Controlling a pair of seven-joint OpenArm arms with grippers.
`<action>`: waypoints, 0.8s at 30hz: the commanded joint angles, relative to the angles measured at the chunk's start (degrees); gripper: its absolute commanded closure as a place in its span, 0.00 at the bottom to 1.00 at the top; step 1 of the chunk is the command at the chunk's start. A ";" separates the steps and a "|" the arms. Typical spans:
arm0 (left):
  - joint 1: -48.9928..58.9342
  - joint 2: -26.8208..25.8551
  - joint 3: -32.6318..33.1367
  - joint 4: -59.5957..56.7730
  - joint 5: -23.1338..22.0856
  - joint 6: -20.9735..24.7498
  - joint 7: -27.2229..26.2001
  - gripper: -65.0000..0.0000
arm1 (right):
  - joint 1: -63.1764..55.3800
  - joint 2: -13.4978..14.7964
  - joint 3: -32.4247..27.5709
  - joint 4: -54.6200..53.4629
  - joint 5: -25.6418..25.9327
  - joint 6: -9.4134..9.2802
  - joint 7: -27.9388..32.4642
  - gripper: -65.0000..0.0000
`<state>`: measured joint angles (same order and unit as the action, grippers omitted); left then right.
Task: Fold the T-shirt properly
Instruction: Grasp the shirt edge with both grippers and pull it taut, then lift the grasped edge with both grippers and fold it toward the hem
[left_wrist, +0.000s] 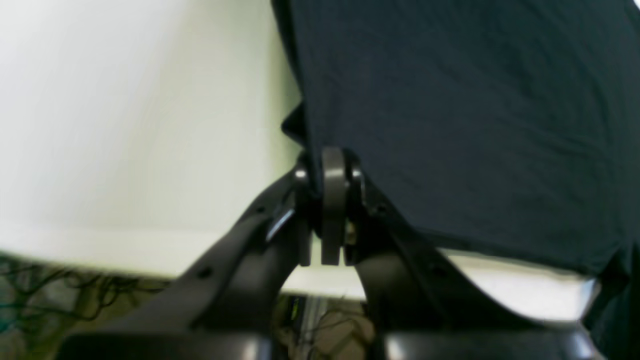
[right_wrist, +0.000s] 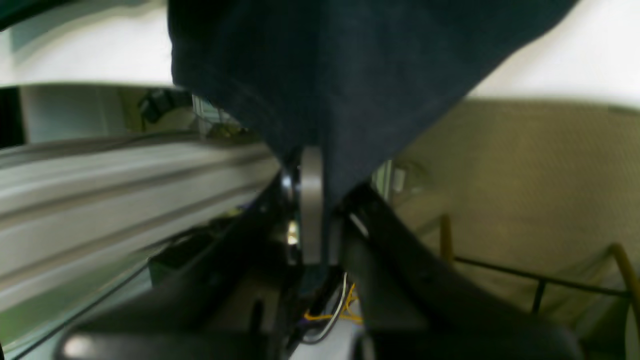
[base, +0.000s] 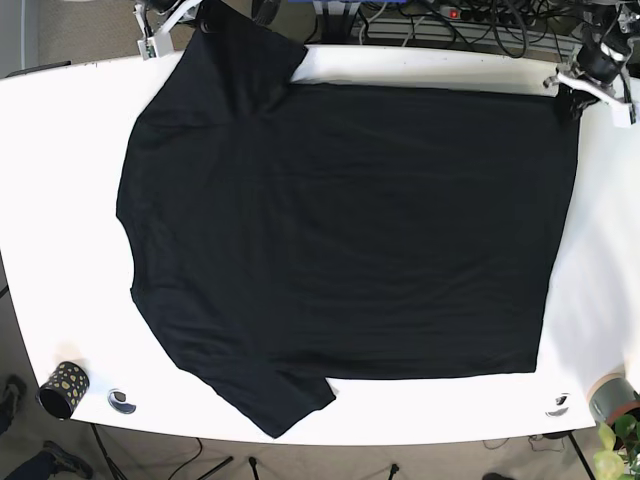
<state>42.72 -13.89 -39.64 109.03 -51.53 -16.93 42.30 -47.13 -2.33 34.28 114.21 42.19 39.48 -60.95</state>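
Observation:
A black T-shirt (base: 340, 240) lies spread flat on the white table (base: 60, 200), with the collar side toward the left and the hem toward the right. At the far right corner, my left gripper (base: 568, 88) is shut on the hem corner. The left wrist view shows its jaws (left_wrist: 332, 160) pinching the dark cloth (left_wrist: 475, 125) over the table's edge. At the far left, my right gripper (base: 198, 15) is shut on the far sleeve. In the right wrist view, the sleeve cloth (right_wrist: 325, 65) hangs from the closed jaws (right_wrist: 312, 160) beyond the table.
A dark dotted cup (base: 63, 388) stands at the near left corner, with a small round marker (base: 121, 400) beside it. Another marker (base: 557, 406) and a potted plant (base: 615, 415) are at the near right. Cables (base: 450, 20) run behind the far edge.

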 joint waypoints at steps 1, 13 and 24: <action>0.58 -0.75 -1.37 0.90 -0.65 -1.93 -1.29 1.00 | -0.47 0.35 0.31 1.08 1.10 0.52 1.12 1.00; -9.88 -0.75 3.29 1.52 -0.65 -2.72 -0.94 1.00 | 7.62 0.53 0.57 0.73 3.56 0.52 3.85 1.00; -21.49 -1.01 8.38 1.34 1.81 0.71 -0.85 1.00 | 19.57 2.20 0.57 0.47 3.39 0.52 3.76 1.00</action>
<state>21.93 -14.04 -31.51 109.45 -50.35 -16.36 42.46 -28.49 -1.34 34.52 113.82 44.21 39.48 -58.54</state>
